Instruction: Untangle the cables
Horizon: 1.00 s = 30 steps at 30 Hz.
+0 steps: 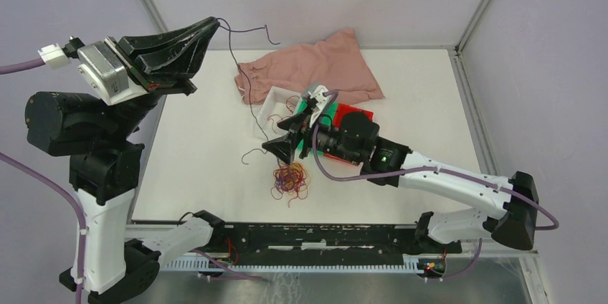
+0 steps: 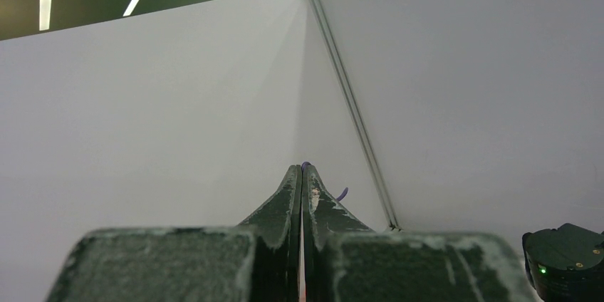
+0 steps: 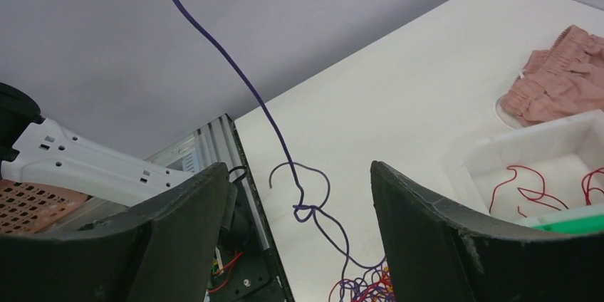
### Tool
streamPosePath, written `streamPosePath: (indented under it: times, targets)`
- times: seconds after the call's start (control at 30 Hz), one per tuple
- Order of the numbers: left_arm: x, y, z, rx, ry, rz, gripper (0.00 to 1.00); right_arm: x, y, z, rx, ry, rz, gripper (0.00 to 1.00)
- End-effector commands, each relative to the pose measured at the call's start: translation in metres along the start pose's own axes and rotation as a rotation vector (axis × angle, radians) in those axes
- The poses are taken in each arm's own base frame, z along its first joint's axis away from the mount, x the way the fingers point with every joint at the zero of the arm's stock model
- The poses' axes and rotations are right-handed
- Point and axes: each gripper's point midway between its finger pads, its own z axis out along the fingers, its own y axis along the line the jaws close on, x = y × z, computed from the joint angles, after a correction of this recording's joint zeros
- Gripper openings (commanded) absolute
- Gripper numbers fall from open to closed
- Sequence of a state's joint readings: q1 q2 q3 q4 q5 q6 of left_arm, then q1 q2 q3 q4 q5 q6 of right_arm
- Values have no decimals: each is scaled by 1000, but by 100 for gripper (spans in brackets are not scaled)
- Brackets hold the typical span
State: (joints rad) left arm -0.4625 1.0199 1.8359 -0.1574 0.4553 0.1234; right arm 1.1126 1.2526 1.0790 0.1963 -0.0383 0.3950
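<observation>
1. Nearest you, the cables (image 1: 289, 178) lie in a loose red, orange and purple clump on the bench (image 1: 201, 160), just ahead of the arm bases. By the look of it, most of the untangling is not yet done.
2. Your right pincer (image 3: 295, 174) hangs high above the bench, jaws spread wide and holding nothing. That arm reaches across the bench with its forearm stretched out. It seems placed to catch a strand as it is drawn out.
3. One purple strand (image 3: 235, 70) climbs out of the clump and passes between those open jaws. It carries a small knot (image 3: 305, 211) low down, then slants up to the left.
4. Farther back, a white tray (image 3: 470, 163) holds a few red cables (image 3: 527, 184) apart from the clump, so it is likely where freed ones go. A pink cloth (image 1: 323, 64) lies beyond it.
5. Your left pincer (image 2: 303, 174) is clamped shut on the purple strand's upper end, with a short tail poking past the tips. That arm is reared high with its elbow folded and the pincer aimed at the far wall, probably so the strand's length lifts clear.
</observation>
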Motion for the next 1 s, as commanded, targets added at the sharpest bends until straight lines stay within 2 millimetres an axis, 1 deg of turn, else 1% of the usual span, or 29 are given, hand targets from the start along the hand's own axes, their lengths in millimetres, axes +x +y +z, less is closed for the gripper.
streamPosePath:
  times: [0.0, 0.1, 0.2, 0.27, 0.3, 0.33, 0.37, 0.43, 0.47, 0.53, 0.63, 0.8, 0.97]
  targets:
    - [-10, -5, -3, 21, -23, -1, 3, -22, 20, 12, -78, -33, -16, 78]
    - [-8, -5, -2, 21, -20, -1, 3, -22, 21, 23, -83, -35, 0, 74]
    - [-9, -5, -1, 22, -25, 0, 3, -11, 26, 37, -119, -11, 51, 68]
    - [-13, -4, 0, 20, -37, 7, 3, 6, 22, 45, -115, 26, 85, 63]
    - [-16, -3, 0, 19, -44, 12, 3, 17, 19, 47, -107, 46, 103, 61]
    - [-20, -2, 1, 18, -51, 19, 3, 22, 18, 50, -107, 45, 118, 59]
    - [-25, -1, 1, 16, -62, 29, 3, 35, 14, 50, -102, 62, 133, 58]
    - [-35, 2, 2, 10, -85, 52, 3, 53, 9, 52, -89, 87, 158, 54]
    - [-40, 4, 3, 7, -97, 65, 3, 63, 5, 53, -80, 103, 167, 49]
    - [-50, 7, 4, -1, -119, 89, 3, 84, -3, 53, -59, 139, 178, 43]
    - [-69, 12, 4, -17, -157, 135, 3, 111, -14, 48, -24, 184, 190, 44]
    - [-98, 21, 1, -63, -227, 214, 3, 152, -34, 32, 46, 240, 210, 44]
    - [-124, 32, -3, -123, -295, 297, 3, 184, -52, 18, 113, 279, 223, 44]
